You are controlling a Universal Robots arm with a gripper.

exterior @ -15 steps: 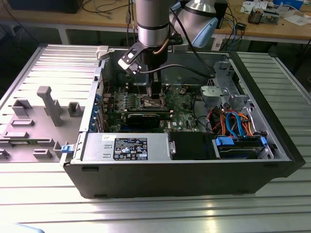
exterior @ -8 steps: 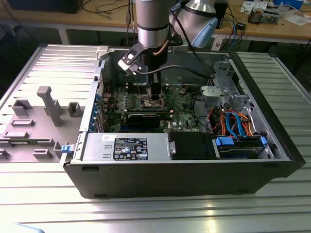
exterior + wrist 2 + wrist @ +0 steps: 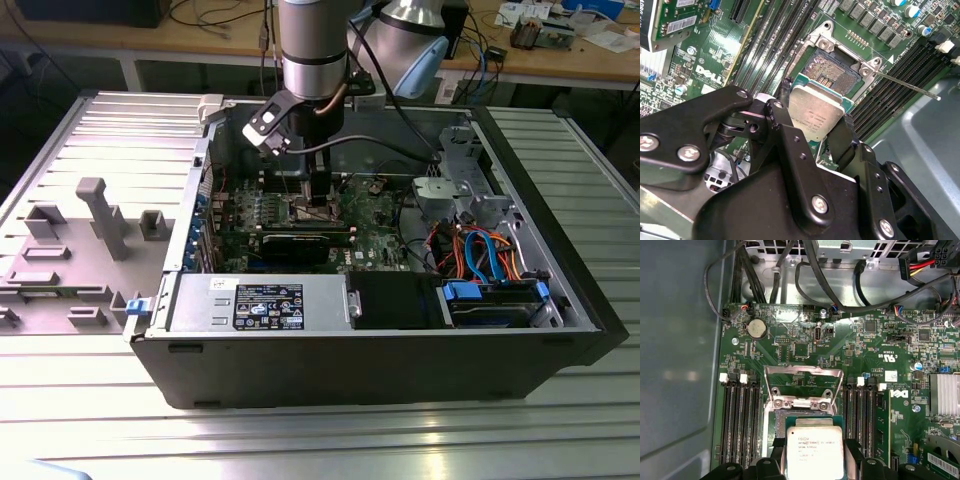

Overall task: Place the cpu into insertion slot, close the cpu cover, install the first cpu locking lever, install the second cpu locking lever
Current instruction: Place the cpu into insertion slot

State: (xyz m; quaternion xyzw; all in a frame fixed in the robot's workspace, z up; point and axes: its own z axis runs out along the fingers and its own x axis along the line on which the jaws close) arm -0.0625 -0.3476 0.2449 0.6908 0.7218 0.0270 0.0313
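My gripper (image 3: 812, 117) is shut on the cpu (image 3: 816, 112), a flat square chip with a silver top, its black fingers (image 3: 840, 137) pressing on two opposite edges. The chip hangs low over the insertion slot (image 3: 832, 72), covering part of it; the gold-brown contact field shows beyond the chip's edge. In the first wrist view the cpu (image 3: 815, 452) sits just short of the cpu cover (image 3: 804, 371), a thin silver frame tilted up and open over the slot (image 3: 805, 416). A thin locking lever (image 3: 905, 85) sticks out beside the socket, unlatched. In the exterior view the gripper (image 3: 318, 195) reaches down into the open computer case (image 3: 400, 370).
Long black memory slots (image 3: 740, 425) run along both sides of the socket. A finned heatsink (image 3: 945, 395) and black cables (image 3: 805, 285) lie near the board's edges. The case holds a power supply (image 3: 260, 305) and a drive bay with coloured wires (image 3: 480, 255). Grey fixtures (image 3: 100, 220) stand on the exterior view's left.
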